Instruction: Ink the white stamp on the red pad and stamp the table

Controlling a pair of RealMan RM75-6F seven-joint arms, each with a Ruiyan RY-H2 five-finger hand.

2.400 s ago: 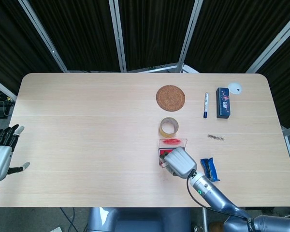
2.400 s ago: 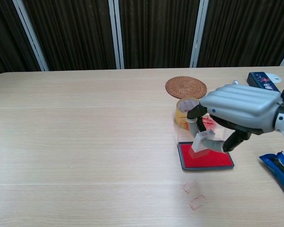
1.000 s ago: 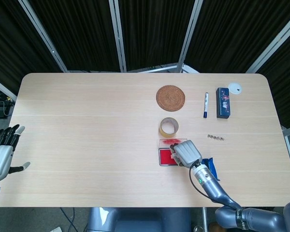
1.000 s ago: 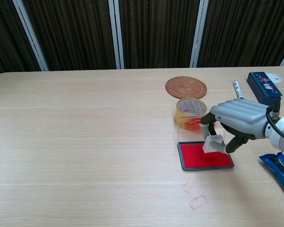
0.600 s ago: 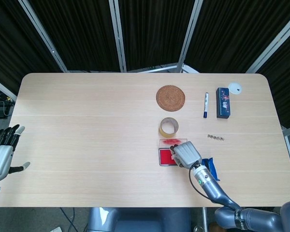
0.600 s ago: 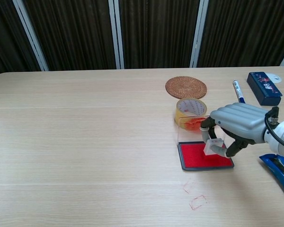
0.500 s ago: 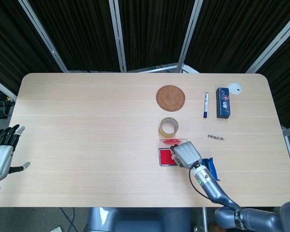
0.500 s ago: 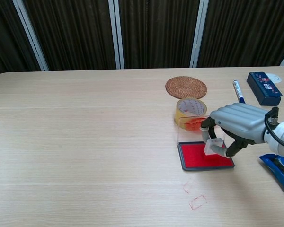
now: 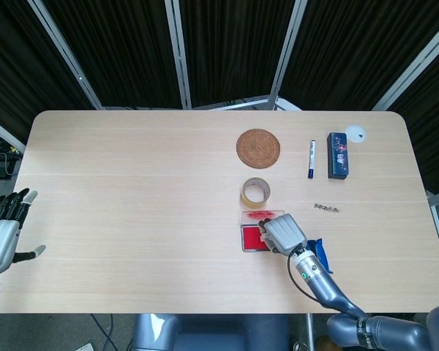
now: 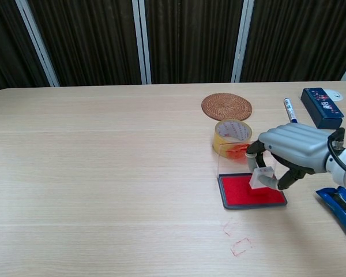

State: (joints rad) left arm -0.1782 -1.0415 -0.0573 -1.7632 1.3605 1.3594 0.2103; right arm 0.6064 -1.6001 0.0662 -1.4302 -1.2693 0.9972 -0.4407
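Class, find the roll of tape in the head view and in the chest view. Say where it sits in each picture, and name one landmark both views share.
Head view: the roll of tape lies right of centre, between the woven coaster above it and the red ink pad below.
Chest view: the roll of tape stands right of centre, just in front of the woven coaster.
Shared landmark: the woven coaster.

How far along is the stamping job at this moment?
Done: the right hand holds the white stamp. Faint red outlines on the table near the pad look like prints. In hand: the stamp is at the red pad, being inked; contact is not clear. Left: lifting it off and stamping the table. The left hand is idle at the table's edge.
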